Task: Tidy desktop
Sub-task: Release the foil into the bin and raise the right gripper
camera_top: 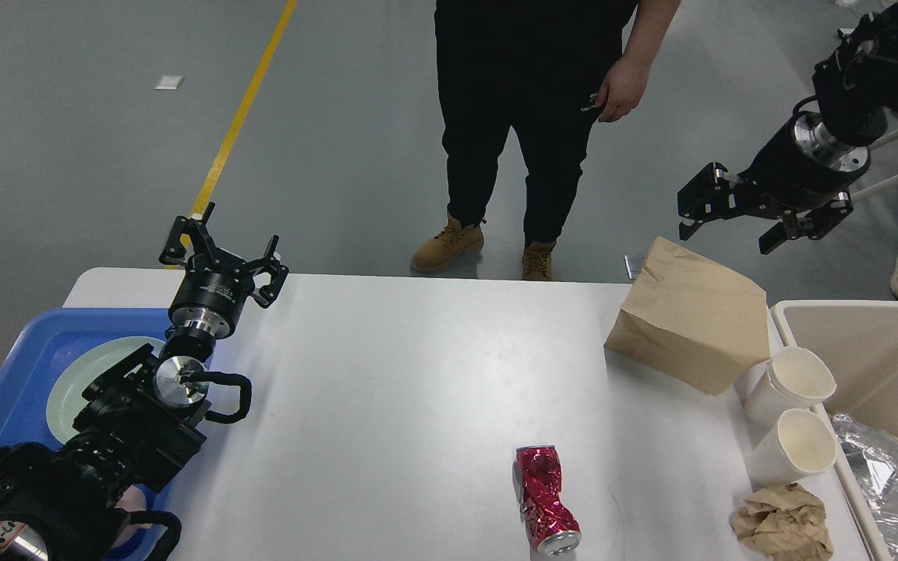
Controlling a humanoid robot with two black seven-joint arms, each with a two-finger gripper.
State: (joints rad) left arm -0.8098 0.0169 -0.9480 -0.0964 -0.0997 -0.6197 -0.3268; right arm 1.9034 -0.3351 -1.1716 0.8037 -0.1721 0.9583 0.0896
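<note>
The white desktop fills the middle of the head view. On it lie a crushed red can, a brown paper bag, two white paper cups and a crumpled brown paper wad. My left gripper is open and empty above the desktop's far left corner. My right gripper is open and empty, in the air just above and behind the paper bag.
A blue tray with a pale green plate sits at the left. A beige bin with clear plastic stands at the right. A person stands beyond the far edge.
</note>
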